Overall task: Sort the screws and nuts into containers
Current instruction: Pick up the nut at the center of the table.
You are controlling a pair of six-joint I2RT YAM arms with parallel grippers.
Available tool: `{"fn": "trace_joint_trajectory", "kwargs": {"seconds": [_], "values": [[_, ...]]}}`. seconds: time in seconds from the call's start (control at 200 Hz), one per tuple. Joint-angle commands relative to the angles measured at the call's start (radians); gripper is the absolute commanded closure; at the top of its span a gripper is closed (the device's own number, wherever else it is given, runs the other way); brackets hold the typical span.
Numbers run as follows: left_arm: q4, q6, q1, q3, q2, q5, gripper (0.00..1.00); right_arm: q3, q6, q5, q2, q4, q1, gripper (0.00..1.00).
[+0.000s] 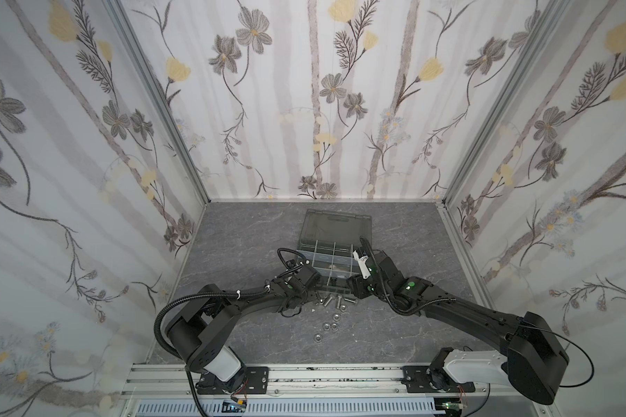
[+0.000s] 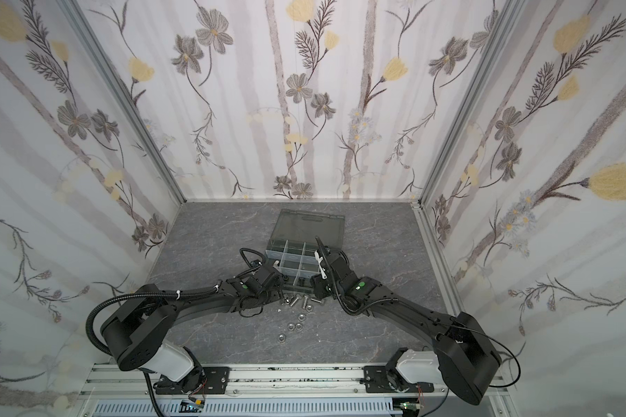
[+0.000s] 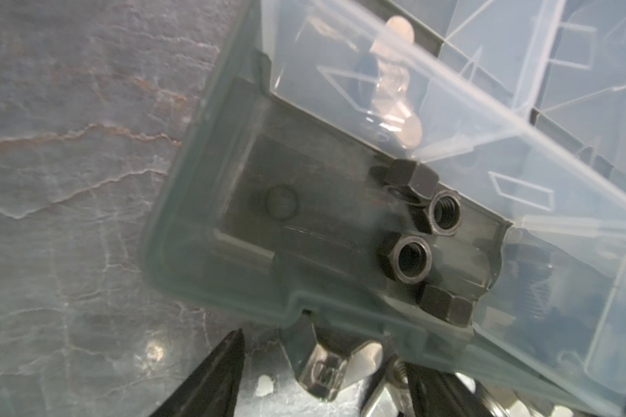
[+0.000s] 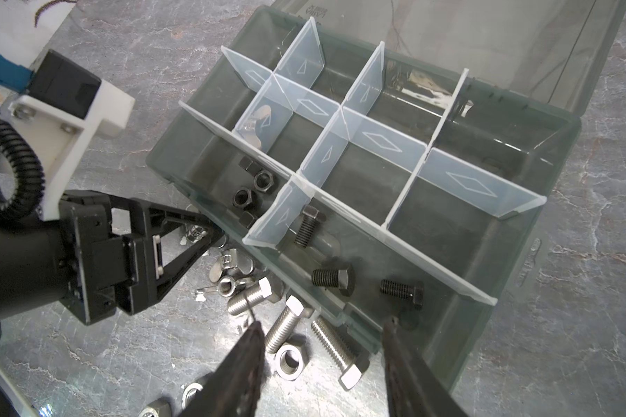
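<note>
Grey marbled tabletop (image 1: 394, 325), floral walls all round, and the organiser case (image 4: 521, 252) sits lid-open in the middle with both arms crowding its near wall. Black nuts (image 4: 264, 179) are in one near compartment, black screws (image 4: 331, 278) in the one beside it. The silver screws (image 4: 286, 325) lie on the table, tight against that wall, with a silver nut (image 4: 279, 363) among them. More loose nuts (image 1: 335, 317) lie nearer the robot's base.

Your right gripper (image 4: 324, 322) hangs over that pile, jaws parted and empty. Watch this: one finger appears lined up over the case wall, not the table. Drop straight down and I'd expect it to hit the rim and shove or tip the case, spilling what's sorted. Close where you are and you could catch a screw and the nut together.

Your left gripper (image 3: 324, 348) is spread too, low by the case corner, with a wing nut (image 3: 322, 372) lying unclamped between its fingers. The two grippers are near each other, so a sideways move from either risks a knock. And round shafts roll, so a glancing pinch may squirt one under the case edge.
</note>
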Motion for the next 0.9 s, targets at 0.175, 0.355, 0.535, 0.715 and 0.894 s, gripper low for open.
{"fn": "trace_joint_trajectory", "kwargs": {"seconds": [0.175, 0.355, 0.535, 0.715, 0.894], "values": [[-0.137, -0.033, 0.001, 0.021, 0.041, -0.02, 0.31, -0.047, -0.032, -0.032, -0.013, 0.073, -0.014, 0.47], [-0.169, -0.017, 0.001, 0.022, 0.069, 0.011, 0.38, -0.074, -0.037, -0.045, -0.024, 0.097, -0.027, 0.47], [-0.223, 0.013, 0.001, 0.039, 0.084, 0.011, 0.42, -0.097, -0.035, -0.054, -0.034, 0.113, -0.036, 0.47], [-0.271, 0.044, 0.0, 0.032, 0.077, 0.028, 0.45, -0.113, -0.037, -0.059, -0.047, 0.123, -0.049, 0.47], [-0.326, 0.104, -0.004, 0.052, 0.087, 0.054, 0.49, -0.127, -0.038, -0.069, -0.051, 0.13, -0.059, 0.47]]}}
